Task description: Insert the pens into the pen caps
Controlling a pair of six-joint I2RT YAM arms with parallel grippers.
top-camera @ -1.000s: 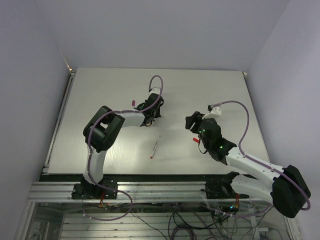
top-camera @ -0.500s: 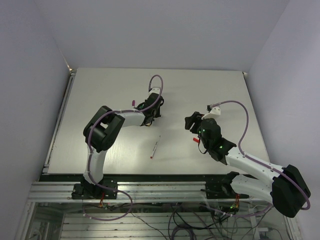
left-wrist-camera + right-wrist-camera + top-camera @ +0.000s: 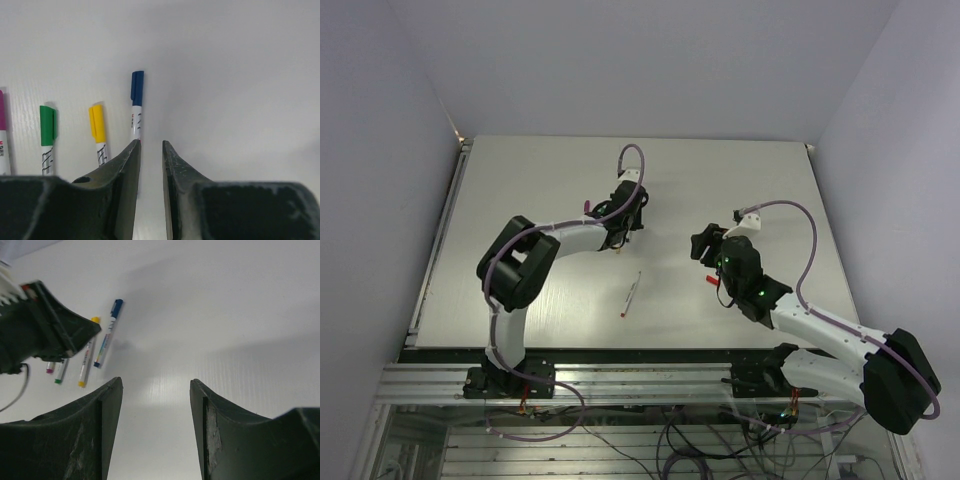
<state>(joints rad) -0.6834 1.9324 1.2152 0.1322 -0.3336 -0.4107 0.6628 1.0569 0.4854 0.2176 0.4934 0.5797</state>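
Left wrist: blue pen print unreadable.

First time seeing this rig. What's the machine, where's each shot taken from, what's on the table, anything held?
Two white robot arms are bolted at the near edge of a pale table, each ending in a two-finger gripper. The wide shot is from a fixed camera above and behind them; the other two are from wrist cameras, so the dark prongs are each arm's own fingers. The left gripper, fingers nearly together with nothing between, looks down on four thin white marker pens in a row, wearing a purple cap, green cap, yellow cap and blue cap. The right gripper is about half open and empty. A fifth white pen with a red end lies alone between the arms; a small red piece beside the right arm may be its cap.
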